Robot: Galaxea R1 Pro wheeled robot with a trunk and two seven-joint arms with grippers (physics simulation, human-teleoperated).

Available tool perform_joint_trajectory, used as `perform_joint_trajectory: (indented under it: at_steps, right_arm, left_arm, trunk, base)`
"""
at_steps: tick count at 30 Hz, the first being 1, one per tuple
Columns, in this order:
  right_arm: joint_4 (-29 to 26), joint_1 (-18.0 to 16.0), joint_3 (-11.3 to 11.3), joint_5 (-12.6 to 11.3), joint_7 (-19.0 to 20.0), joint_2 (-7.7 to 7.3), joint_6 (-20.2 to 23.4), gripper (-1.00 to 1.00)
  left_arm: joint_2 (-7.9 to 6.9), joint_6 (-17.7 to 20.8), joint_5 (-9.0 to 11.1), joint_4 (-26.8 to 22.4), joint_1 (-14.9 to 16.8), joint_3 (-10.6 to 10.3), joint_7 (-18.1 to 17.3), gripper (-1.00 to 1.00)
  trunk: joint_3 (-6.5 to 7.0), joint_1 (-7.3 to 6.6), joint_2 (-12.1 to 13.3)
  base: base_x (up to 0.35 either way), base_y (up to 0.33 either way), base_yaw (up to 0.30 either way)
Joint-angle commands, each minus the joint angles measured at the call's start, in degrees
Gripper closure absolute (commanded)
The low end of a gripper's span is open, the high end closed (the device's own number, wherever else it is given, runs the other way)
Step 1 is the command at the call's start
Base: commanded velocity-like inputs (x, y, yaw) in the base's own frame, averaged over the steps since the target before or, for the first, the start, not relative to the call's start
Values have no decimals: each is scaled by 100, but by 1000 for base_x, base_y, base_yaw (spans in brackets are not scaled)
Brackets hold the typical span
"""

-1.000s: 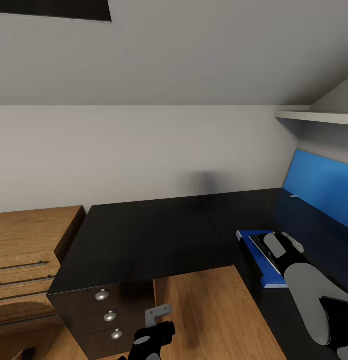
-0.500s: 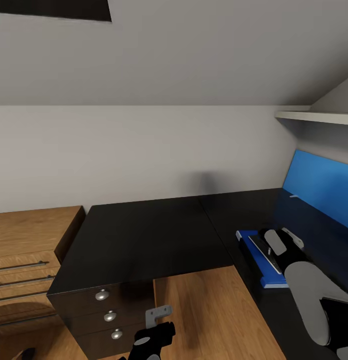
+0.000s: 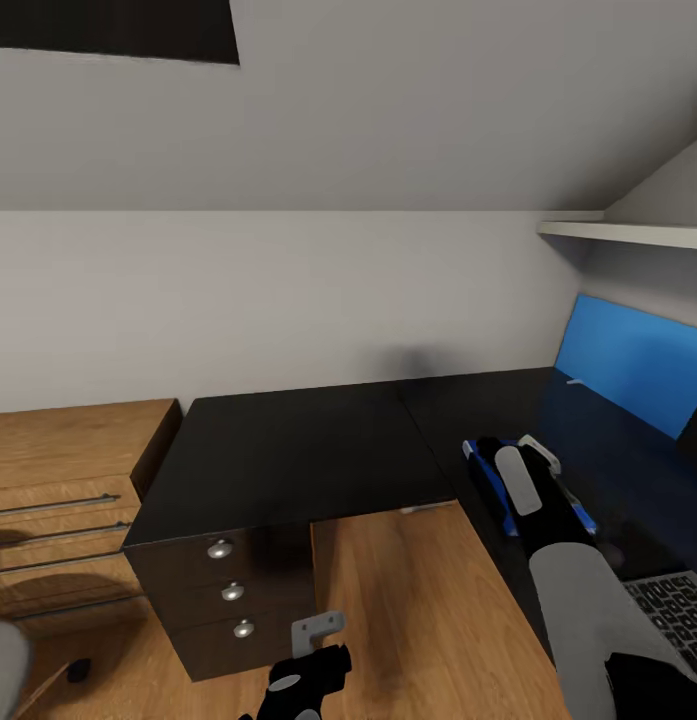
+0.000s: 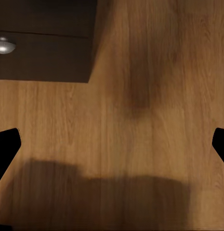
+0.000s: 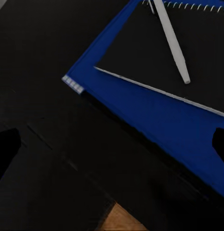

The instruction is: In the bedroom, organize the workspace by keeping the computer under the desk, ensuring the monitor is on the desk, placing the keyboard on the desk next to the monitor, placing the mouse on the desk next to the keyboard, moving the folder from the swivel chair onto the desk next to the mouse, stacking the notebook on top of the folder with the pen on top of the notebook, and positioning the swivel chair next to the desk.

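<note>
On the black desk [image 3: 308, 450], at its right wing, lies the blue folder [image 5: 155, 115], with the black spiral notebook [image 5: 140, 43] on it and the grey pen [image 5: 172, 41] on the notebook. My right gripper [image 5: 112, 144] hovers open just above the folder's far corner; in the head view my right arm covers most of the folder [image 3: 485, 468]. The black monitor [image 3: 628, 360] stands at the desk's far right, and the keyboard [image 3: 668, 610] lies before it. My left gripper [image 4: 112, 144] hangs open over the wooden floor [image 4: 140, 96], low in the head view [image 3: 313, 655].
A black drawer unit [image 3: 228, 590] with three round knobs sits under the desk's left end. A wooden dresser [image 3: 68, 470] stands further left. A white shelf [image 3: 628, 233] juts from the wall at upper right. A small dark object [image 3: 78, 670] lies on the floor.
The whole head view has shifted, bringing the keyboard into sight at lower right. My right arm now covers more of the folder stack than before.
</note>
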State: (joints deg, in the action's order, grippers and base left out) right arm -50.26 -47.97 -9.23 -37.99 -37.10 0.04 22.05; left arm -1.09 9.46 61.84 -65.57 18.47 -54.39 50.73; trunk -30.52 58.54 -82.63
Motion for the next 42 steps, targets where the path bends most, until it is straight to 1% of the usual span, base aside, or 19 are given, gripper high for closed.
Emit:
perform_joint_trajectory:
  at_steps: [1,2,7,11,15,16,18,19,20,23,24,25,26,29,32,35,37,40,42]
  right_arm:
    - [-41,8,9,-28,-33,32,24,-100]
    - [-225,49,195,-25,-51,156,22,-100]
    - [-242,72,340,-27,-165,255,14,-100]
    - [-230,77,353,-25,-180,277,5,-100]
    - [-169,78,546,-18,-177,285,-13,-100]
    - [134,78,806,-11,-129,301,-69,-100]
    - [246,78,951,-13,-113,314,-136,-100]
    - [505,78,1510,-5,-99,540,-477,-100]
    - [565,78,1618,-2,-98,573,-541,-100]
    - [1309,123,2371,5,-94,696,-1080,-100]
    - [1488,144,2519,6,-89,713,-1211,-100]
    - [1867,189,2830,8,-66,756,-1521,-100]
    - [2066,212,2993,9,-47,785,-1697,-100]
    - [3348,346,4093,39,86,995,-2953,-100]
    - [4081,625,4674,70,363,995,-3671,-100]
    - [4366,1091,4874,157,898,995,-4150,-100]
    - [4482,1490,4927,221,1385,995,-4619,-100]
    - [4728,1892,4958,224,1919,785,-5361,-100]
    - [4842,1980,4953,214,2034,730,-5569,-100]
  left_arm:
    - [-5,28,11,-10,7,-12,34,-100]
    - [-5,29,16,-9,7,-11,32,-100]
    - [-5,29,28,141,7,19,21,-100]
    - [-5,33,16,458,7,81,17,-100]
    - [-16,55,13,551,7,155,8,-100]
    - [54,60,-19,1038,7,640,-17,-100]
    - [68,58,-25,1102,7,705,-16,-100]
    - [33,56,-10,1264,7,907,-10,-100]
    - [15,54,-6,1331,7,928,-11,-100]
    - [-101,38,-18,1998,7,988,-27,-100]
    - [-117,33,-20,2126,7,992,-38,-100]
    - [-143,25,-24,2375,7,999,-86,-100]
    - [-153,21,-26,2492,7,1001,-125,-100]
    - [-187,-45,-27,3060,7,1019,-608,-100]
    - [-212,-327,-17,3483,7,1013,-1014,-100]
    - [-233,-670,7,4048,7,999,-1454,-100]
    - [-233,-892,4,4582,7,995,-2066,-100]
    - [-239,-1243,10,5034,7,1011,-2981,-100]
    - [-237,-1334,17,5121,7,1015,-3191,-100]
  trunk:
    - [-6,-4,-4]
    - [-6,-4,-4]
    - [-6,-4,-4]
    - [-6,-4,-4]
    - [-6,-4,-4]
    - [-6,-4,-4]
    - [-6,-4,-4]
    - [-6,-4,-4]
    - [-6,-4,-4]
    - [-6,-4,-4]
    - [-6,-4,-4]
    - [-6,-4,-4]
    - [-6,-4,-4]
    - [-6,-4,-4]
    - [-6,-4,-4]
    - [-6,-4,-4]
    - [-6,-4,-4]
    - [-6,-4,-4]
    - [-6,-4,-4]
  base:
    - [-335,0,0]
    - [-336,0,0]
    - [-336,0,0]
    - [-336,0,0]
    - [-336,0,0]
    - [-336,0,0]
    - [-336,0,0]
    - [-336,63,0]
    - [-336,68,0]
    - [-336,82,0]
    - [-336,91,0]
    - [-336,95,0]
    - [-336,96,0]
    - [-336,99,0]
    - [-336,100,0]
    - [-334,101,0]
    - [-257,79,0]
    - [-99,31,96]
    - [-32,10,217]
